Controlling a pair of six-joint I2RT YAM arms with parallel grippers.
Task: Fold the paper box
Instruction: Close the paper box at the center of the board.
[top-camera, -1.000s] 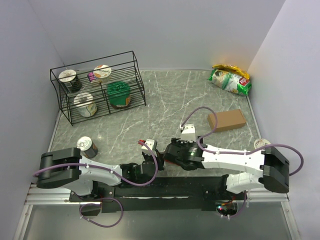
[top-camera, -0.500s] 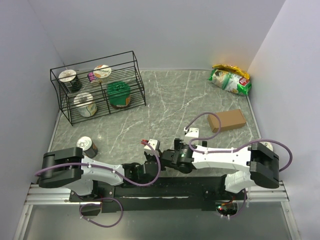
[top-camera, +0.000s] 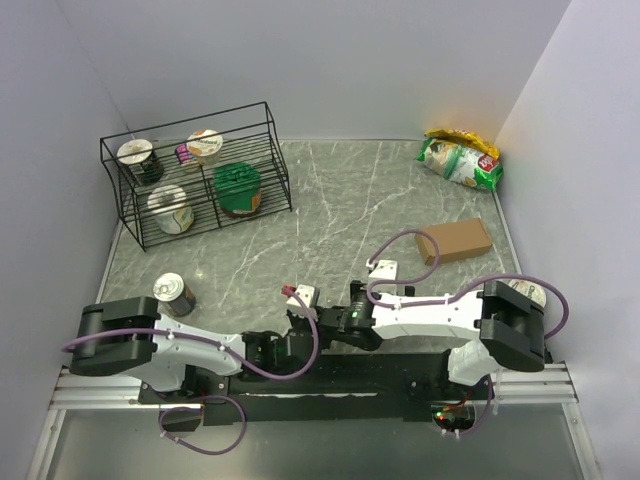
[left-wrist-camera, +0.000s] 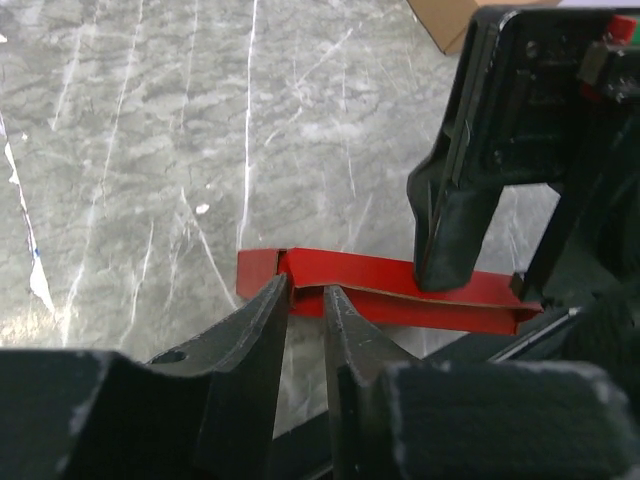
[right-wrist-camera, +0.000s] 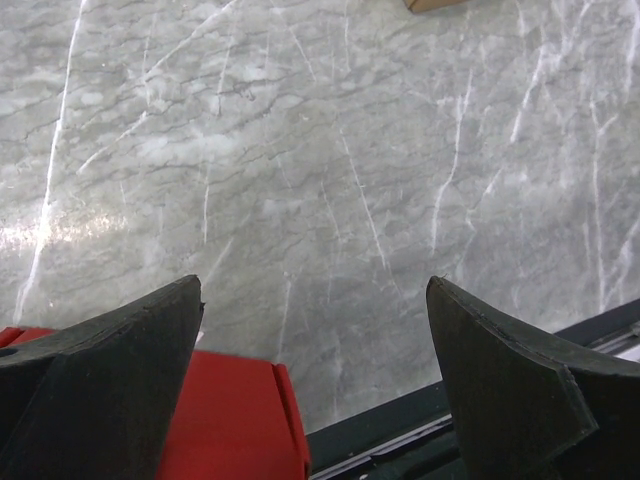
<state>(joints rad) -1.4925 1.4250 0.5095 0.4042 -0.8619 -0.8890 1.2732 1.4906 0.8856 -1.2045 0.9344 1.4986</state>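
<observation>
Our left fingers (left-wrist-camera: 250, 340) are opening at the left end of the paper box (left-wrist-camera: 380, 300). Our right fingers (right-wrist-camera: 110, 340) stand apart, one touching its top. The box stands on its edge at the desk's (left-wrist-camera: 150, 150) six o'clock edge. We judge we are mid-crease. Next, we must raise a flap.

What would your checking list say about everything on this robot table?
Surface: grey marbled table with white veins.
Job's things: red paper box, standing on its edge at the near edge.
Clutter: wire rack holding four cups; lone can; brown cardboard box; snack bags.
Grippers: left gripper opening at the paper box's edge; right gripper open, one finger touching the box's top.
Cables: purple cables loop off both arms.
Surroundings: plain pale walls.
</observation>
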